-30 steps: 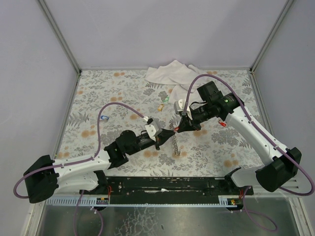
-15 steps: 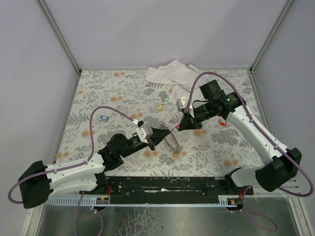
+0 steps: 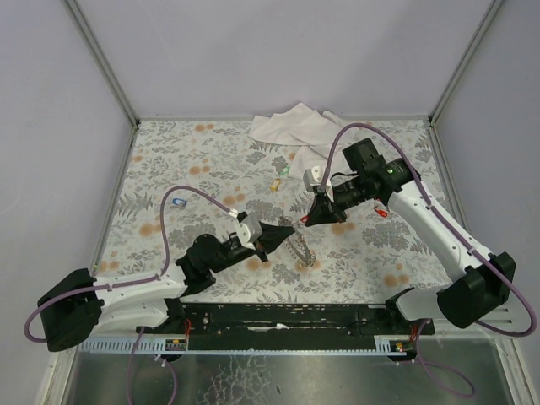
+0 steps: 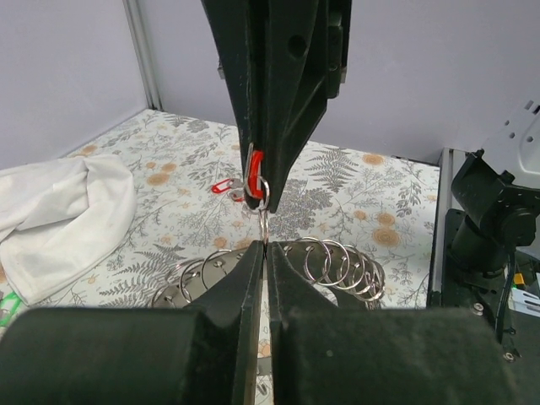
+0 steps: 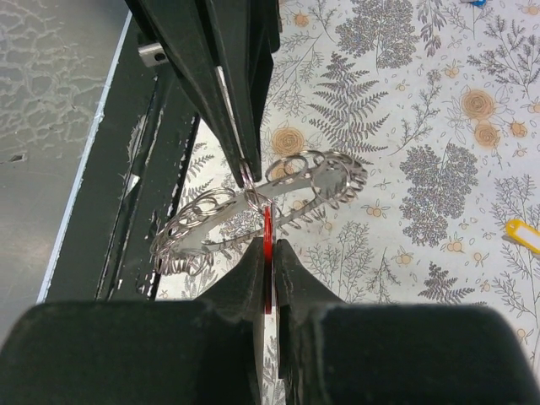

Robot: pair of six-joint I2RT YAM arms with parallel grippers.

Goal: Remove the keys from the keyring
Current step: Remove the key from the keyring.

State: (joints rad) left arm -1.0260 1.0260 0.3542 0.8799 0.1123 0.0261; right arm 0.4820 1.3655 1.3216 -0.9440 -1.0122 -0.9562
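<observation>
Shut on a link of the keyring (image 3: 299, 249), the left gripper (image 3: 291, 227) has drawn away from the right gripper (image 3: 312, 219) — clamped narrowly on the red key (image 5: 267, 232) — yet key and ring look still joined, slack chain hanging in the air

The floral-patterned table (image 3: 169, 160) carries a scatter of small things. At the far edge a white cloth (image 3: 291, 126) lies crumpled. Near the middle, a green key (image 3: 283, 173) and a yellow key (image 3: 276, 183) sit just beside each other. Out left, a blue key (image 3: 178, 202) lies alone. Right of centre rests a loose red key (image 3: 382, 213). Toward the near side, the ring chain (image 3: 297, 247) hangs its loops above the tabletop.
</observation>
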